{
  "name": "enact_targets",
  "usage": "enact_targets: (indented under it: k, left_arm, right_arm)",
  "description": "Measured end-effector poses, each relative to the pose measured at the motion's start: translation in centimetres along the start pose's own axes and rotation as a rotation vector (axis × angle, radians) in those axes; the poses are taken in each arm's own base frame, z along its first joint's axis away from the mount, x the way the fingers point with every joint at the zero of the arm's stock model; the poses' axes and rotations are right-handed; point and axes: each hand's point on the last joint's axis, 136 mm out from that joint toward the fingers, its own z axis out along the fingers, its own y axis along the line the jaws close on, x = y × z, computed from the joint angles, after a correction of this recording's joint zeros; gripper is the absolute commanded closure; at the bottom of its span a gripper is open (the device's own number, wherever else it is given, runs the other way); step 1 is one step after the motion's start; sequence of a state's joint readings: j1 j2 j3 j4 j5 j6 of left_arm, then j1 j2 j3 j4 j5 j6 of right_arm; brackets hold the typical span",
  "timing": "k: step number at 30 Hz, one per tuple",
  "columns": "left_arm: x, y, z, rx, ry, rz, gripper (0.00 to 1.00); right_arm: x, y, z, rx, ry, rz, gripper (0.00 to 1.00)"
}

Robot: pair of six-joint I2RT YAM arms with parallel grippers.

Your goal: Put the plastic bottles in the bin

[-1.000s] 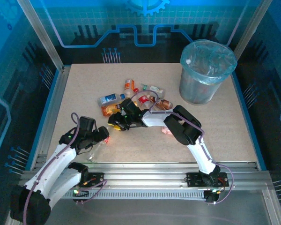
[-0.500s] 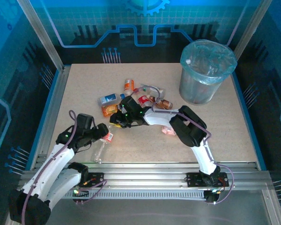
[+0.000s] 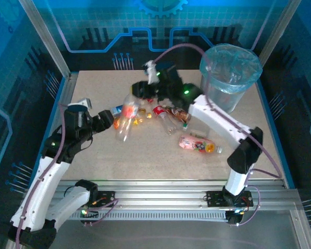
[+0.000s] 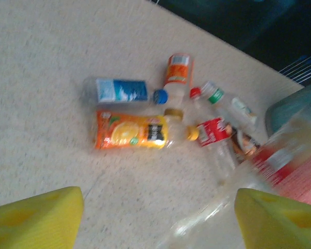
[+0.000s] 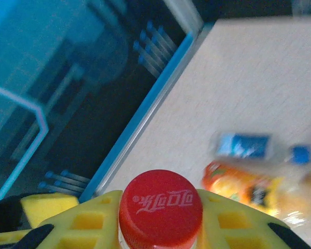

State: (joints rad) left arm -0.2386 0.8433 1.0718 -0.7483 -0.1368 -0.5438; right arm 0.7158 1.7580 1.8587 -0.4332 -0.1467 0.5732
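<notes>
A clear bottle (image 3: 126,120) with a red label hangs tilted above the table. My right gripper (image 3: 140,91) is shut on its red cap (image 5: 160,205). My left gripper (image 3: 104,120) is just left of that bottle. Its yellow fingers (image 4: 36,218) stand wide apart, and the blurred bottle body (image 4: 280,166) passes by the right finger alone. More plastic bottles lie below: a blue-label one (image 4: 116,91), an orange juice one (image 4: 129,132), a white one with an orange label (image 4: 177,72) and a red-label one (image 4: 212,132). The grey bin (image 3: 229,78) with its blue bag stands at the back right.
A pink-label bottle (image 3: 197,143) lies right of centre. A brown-label bottle (image 3: 181,115) and a clear one (image 3: 168,124) lie near the pile. Blue rails (image 3: 57,119) edge the table, and the front half holds bare tabletop (image 3: 145,161).
My right arm has swung up and back from the table's middle, lifting the red-capped bottle. My left arm has risen and moved back towards the pile. The pink bottle is now uncovered.
</notes>
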Motion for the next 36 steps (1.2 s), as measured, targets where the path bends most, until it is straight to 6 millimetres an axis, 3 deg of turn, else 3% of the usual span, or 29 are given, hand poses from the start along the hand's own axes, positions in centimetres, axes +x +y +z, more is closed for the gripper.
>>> enact_targets:
  k: [4,8,12,16,20,23,25,31,36]
  left_arm:
    - [-2.7,-3.3,0.0,0.065,-0.033,0.017,0.25]
    - [-3.6,-9.4,0.7,0.178,-0.018,0.101,0.25]
    - [-3.6,-15.8,1.7,0.293,0.000,0.182,0.25]
    - [-2.7,-20.2,2.6,0.367,0.013,0.234,0.25]
    - [-1.2,-23.4,3.2,0.423,0.034,0.283,0.24]
    - [-0.2,-25.4,3.5,0.455,0.046,0.316,0.24]
    - [0.3,-26.3,3.6,0.471,0.053,0.332,0.24]
    - [1.3,-27.1,3.9,0.484,0.064,0.363,0.23]
    - [1.3,-27.2,3.9,0.485,0.062,0.370,0.23]
  right_arm:
    - [-7.0,-2.9,-6.8,0.175,-0.166,-0.151,0.72]
    - [-12.0,-6.4,-12.7,0.384,-0.284,-0.249,0.72]
    - [-16.2,-8.4,-17.8,0.576,-0.386,-0.324,0.74]
    - [-20.0,-8.7,-22.2,0.725,-0.512,-0.379,0.84]
    - [-22.8,-10.4,-25.4,0.896,-0.608,-0.393,0.83]
    - [-23.6,-12.8,-25.6,1.019,-0.621,-0.383,0.84]
    - [-23.5,-14.8,-24.5,1.087,-0.592,-0.376,0.83]
    - [-21.1,-20.8,-19.3,1.224,-0.407,-0.382,0.79]
    - [-19.1,-22.8,-17.5,1.241,-0.308,-0.368,0.74]
